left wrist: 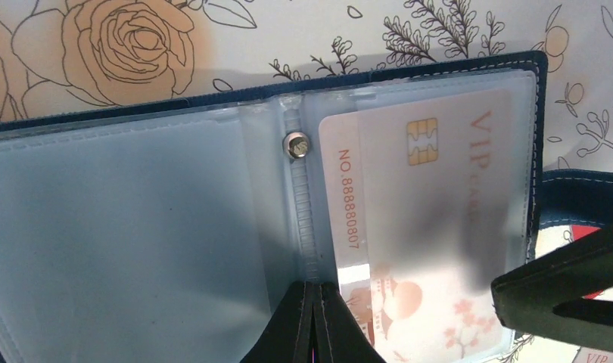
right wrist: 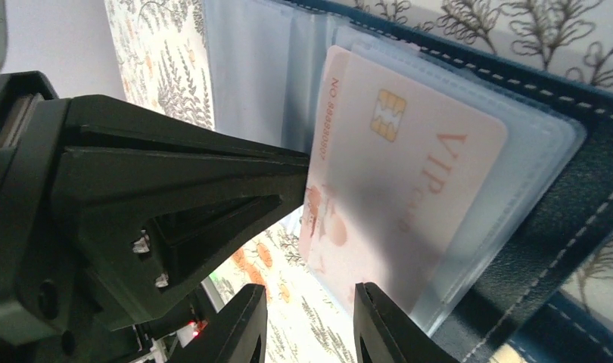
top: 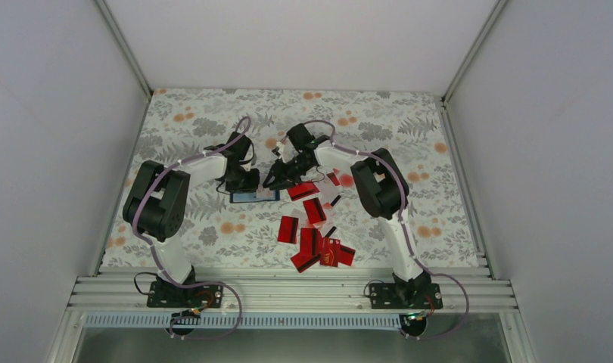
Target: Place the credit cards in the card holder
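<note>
The card holder (top: 254,196) lies open on the floral cloth, navy outside (left wrist: 455,68) with clear sleeves inside. A white VIP card (left wrist: 432,197) sits mostly inside its right sleeve, its left edge sticking out; it also shows in the right wrist view (right wrist: 409,174). My left gripper (left wrist: 316,318) is shut, with its tips pressed on the holder's spine below the snap (left wrist: 294,144). My right gripper (right wrist: 311,325) is open and empty, with one finger (right wrist: 379,321) at the card's near edge. Red cards (top: 315,210) lie scattered to the right of the holder.
More red cards (top: 318,253) lie in a loose heap near the front edge, with one (top: 288,229) lying apart. My right gripper's finger (left wrist: 568,291) crosses the lower right of the left wrist view. The two grippers are close together over the holder (right wrist: 546,219).
</note>
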`<state>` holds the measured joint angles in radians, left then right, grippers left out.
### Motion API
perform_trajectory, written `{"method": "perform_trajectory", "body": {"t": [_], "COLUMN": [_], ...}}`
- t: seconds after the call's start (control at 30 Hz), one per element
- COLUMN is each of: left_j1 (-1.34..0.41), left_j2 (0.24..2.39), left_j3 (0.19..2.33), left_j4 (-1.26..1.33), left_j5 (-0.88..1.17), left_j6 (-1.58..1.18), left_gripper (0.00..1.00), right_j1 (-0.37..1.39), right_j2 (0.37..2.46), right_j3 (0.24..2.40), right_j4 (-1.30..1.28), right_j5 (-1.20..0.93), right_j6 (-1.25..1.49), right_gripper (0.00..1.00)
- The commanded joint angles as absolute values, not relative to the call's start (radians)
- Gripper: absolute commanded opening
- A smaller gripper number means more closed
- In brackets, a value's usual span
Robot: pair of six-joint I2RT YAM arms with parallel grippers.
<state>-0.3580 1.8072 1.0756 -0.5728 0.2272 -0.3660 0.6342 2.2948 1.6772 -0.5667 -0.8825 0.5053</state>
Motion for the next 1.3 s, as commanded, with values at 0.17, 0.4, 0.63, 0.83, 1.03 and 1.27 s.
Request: {"method": "perform_trajectory", "body": {"t": [0.17,0.4,0.63,0.83,1.03,1.27], "left_j1": [-0.364,-0.365,-0.365,-0.371,-0.376,-0.375], "left_j2": [1.830,1.841,1.843,1.846,1.849,1.823], "left_j3": [1.077,1.082,1.088,1.104,1.119,1.149], "left_j4": [-0.571,-0.573,-0.577,-0.580,-0.586,-0.624], "left_j5": [0.235,0.236,0.242,0.252,0.257,0.240], "left_j6": [-0.351,-0.353,-0.354,-0.354,-0.356,-0.365], "left_gripper": [0.02,0.02,0.02,0.02,0.02,0.02], "right_j1": [0.612,0.610,0.628,0.646,0.652,0.653], "right_j2": [2.227,2.251,2.291,2.318,2.331,2.305], "right_j3": [1.601,1.609,1.648,1.687,1.714,1.726], "right_j4": [-0.574,-0.579,-0.569,-0.573,-0.585,-0.612], "right_j5": [-0.787,-0.789,-0.812,-0.825,-0.834,-0.828], "right_j6": [0.456,0.447,0.463,0.467,0.465,0.456], "right_gripper": [0.30,0.30,0.30,0.30,0.30,0.30]}}
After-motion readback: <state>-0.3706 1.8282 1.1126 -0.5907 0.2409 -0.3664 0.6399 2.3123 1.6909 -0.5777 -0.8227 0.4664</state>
